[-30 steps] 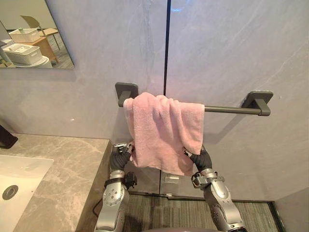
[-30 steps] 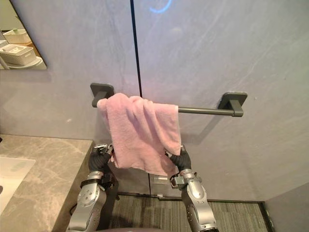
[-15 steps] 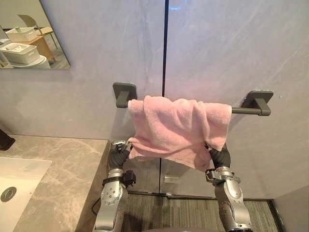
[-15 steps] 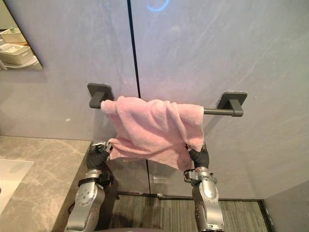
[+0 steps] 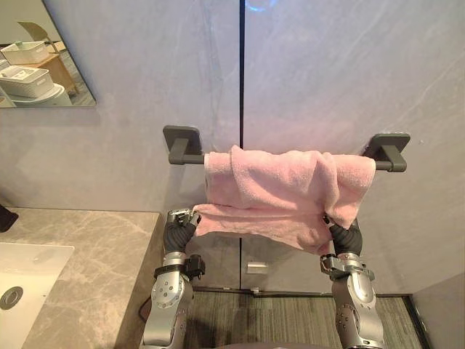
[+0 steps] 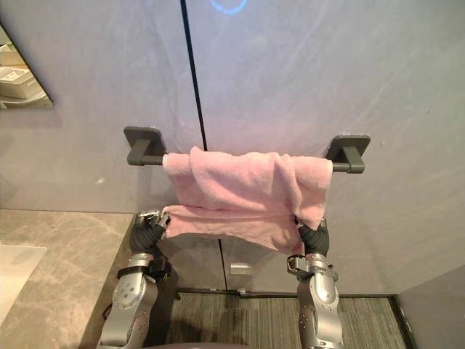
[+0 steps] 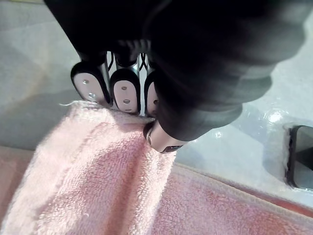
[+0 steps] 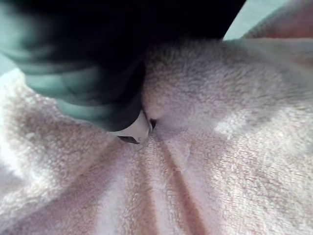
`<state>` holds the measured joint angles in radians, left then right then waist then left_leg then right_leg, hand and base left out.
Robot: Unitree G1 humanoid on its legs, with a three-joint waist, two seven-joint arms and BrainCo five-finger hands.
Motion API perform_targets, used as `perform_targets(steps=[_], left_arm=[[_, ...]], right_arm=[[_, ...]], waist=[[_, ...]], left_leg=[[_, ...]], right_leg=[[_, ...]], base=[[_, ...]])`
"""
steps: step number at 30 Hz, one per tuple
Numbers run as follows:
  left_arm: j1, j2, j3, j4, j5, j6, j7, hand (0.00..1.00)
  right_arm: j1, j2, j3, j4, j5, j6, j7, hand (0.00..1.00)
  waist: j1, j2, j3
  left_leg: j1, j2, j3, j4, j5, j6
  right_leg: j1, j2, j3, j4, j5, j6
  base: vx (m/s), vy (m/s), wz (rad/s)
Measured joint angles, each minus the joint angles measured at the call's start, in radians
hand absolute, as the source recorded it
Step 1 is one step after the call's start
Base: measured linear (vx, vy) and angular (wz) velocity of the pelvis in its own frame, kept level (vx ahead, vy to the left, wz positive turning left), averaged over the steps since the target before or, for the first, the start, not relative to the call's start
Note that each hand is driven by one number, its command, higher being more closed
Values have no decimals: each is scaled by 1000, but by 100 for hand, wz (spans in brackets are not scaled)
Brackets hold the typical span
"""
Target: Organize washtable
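Two hands are gripping the pink towel [image 5: 283,190] below the towel bar [image 5: 190,158]. Under the bar's left end, your left hand [image 5: 180,227] is pinching the towel's lower edge between its thumb and fingers [image 7: 124,90]. Under the bar's right end, your right hand [image 5: 346,236] is pressing its thumb into bunched cloth and holding the other lower corner. Above them, the towel is hanging over the bar, reaching from near the left bracket [image 5: 182,138] to the right bracket [image 5: 389,144], against the grey wall [image 5: 327,73].
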<state>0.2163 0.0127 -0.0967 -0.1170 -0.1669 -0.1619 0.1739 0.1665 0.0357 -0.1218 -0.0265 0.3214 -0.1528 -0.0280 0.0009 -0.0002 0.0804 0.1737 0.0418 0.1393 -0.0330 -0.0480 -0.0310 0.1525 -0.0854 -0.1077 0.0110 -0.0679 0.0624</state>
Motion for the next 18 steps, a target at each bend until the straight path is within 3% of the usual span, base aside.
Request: perform_targets(steps=[4, 12, 18], left_arm=[[0, 0, -1, 0, 0, 0, -1, 100], [0, 0, -10, 24, -1, 3, -20, 100], [3, 0, -9, 59, -20, 10, -20, 100]], right_arm=[[0, 0, 0, 2, 0, 0, -11, 100], [21, 1, 0, 19, -12, 0, -13, 100], [17, 7, -2, 57, -18, -28, -15, 100]], waist=[[-12, 19, -3], [-13, 19, -3], [-12, 19, -3]], left_leg=[[0, 0, 1, 0, 0, 0], [-1, 3, 2, 0, -1, -1], [-1, 3, 0, 0, -1, -1]], right_leg=[[-1, 0, 1, 0, 0, 0], [-2, 3, 2, -1, 0, 0], [-1, 3, 0, 0, 0, 0]], base=[[-18, -11, -1], [-7, -8, 0], [0, 0, 0]])
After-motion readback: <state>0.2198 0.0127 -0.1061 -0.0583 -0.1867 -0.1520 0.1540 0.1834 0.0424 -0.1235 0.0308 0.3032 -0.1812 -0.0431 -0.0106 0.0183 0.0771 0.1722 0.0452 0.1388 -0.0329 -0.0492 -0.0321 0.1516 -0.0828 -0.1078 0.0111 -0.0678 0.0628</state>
